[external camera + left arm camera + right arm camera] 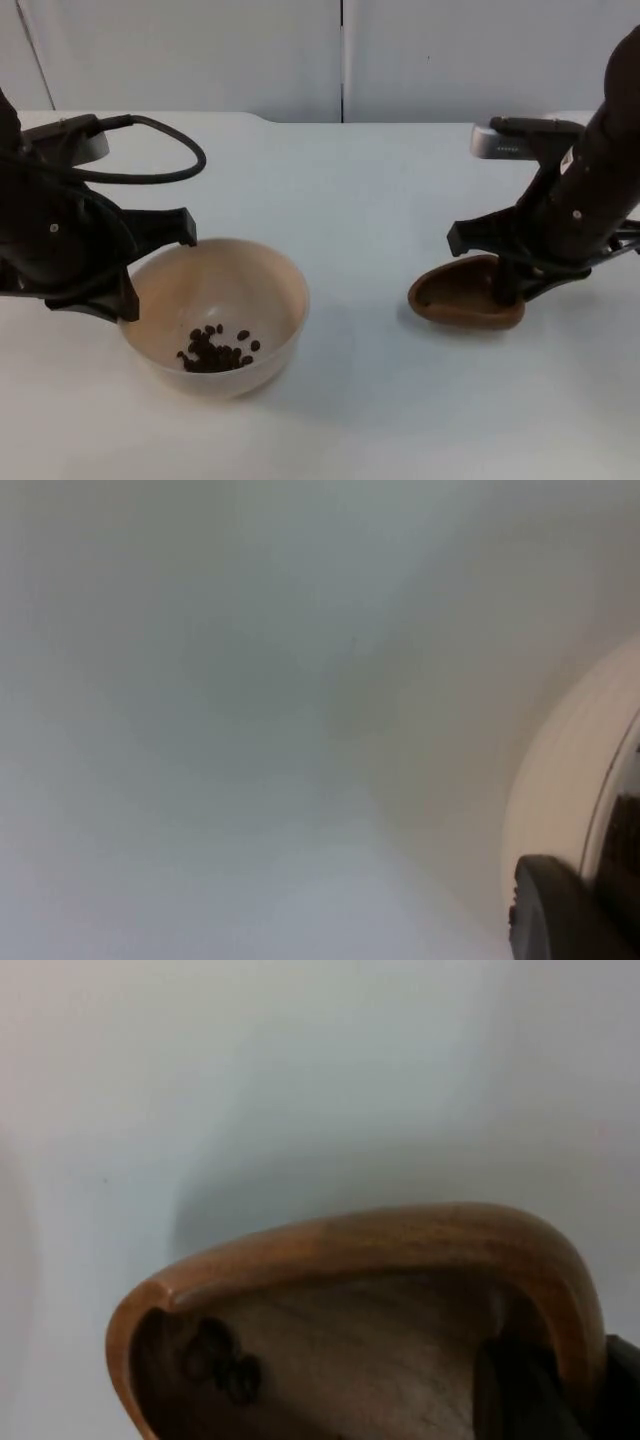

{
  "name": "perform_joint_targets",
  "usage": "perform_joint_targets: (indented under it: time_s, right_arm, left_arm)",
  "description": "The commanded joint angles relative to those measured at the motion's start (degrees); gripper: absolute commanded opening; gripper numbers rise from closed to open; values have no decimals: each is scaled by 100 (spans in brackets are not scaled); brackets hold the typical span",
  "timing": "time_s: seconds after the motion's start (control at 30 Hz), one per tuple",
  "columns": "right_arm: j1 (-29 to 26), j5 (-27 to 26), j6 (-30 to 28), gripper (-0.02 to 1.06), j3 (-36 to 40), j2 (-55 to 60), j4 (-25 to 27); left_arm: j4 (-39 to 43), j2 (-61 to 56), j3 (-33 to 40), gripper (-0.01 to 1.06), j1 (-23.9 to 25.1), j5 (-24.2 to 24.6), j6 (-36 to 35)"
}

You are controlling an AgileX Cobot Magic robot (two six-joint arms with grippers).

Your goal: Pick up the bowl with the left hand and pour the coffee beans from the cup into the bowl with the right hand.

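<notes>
Two grippers engaged: you have one on each vessel, nothing idle.
Left gripper (pixel 150 275): clamped on the near-left rim of the bowl (pixel 225 300); one finger (pixel 185 228) sits outside the wall, and the left wrist view shows a fingertip against the bowl's pale wall (pixel 560 790).
Bowl position: on or just above the table (pixel 350 200), left of centre; you cannot tell from the top view whether it is lifted.
Coffee beans (pixel 215 350): a small dark heap lies at the bowl's bottom, toward its near side.
Right gripper (pixel 515 285): grasping the brown wooden cup (pixel 465 295) by its right end, a finger reaching inside, as the right wrist view shows (pixel 515 1390).
Cup attitude: roughly level, mouth opening upward, long axis roughly left-right; it looks low, near or on the table.
Cup contents: the right wrist view shows a few dark beans (pixel 225 1365) clinging near the lip; judged mostly emptied.
Key relation: the bowl lies to the cup's left, well apart, with bare table between; the spout end already faces it.
Nearer arm: right arm for the cup, left for the bowl, no crossing needed.
Obstructions: none between the vessels; the grey partition wall (pixel 200 50) stands far behind.
Judgement: pour looks largely done; watch the remaining beans if you tilt again away from the bowl.
</notes>
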Motion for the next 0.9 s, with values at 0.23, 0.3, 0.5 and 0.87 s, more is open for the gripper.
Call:
perform_joint_targets:
  time_s: [0.23,0.3,0.5,0.87]
  right_arm:
    - [-30,-95,45,0,12,263,64]
    - [-30,-95,45,0,12,344,64]
    - [-30,-85,45,0,12,409,64]
    - [-17,-65,45,0,12,408,152]
  left_arm:
    - [43,12,21,0,10,-88,6]
    - [43,12,21,0,10,-57,6]
    - [53,12,21,0,10,-77,6]
    - [74,12,21,0,10,-144,6]
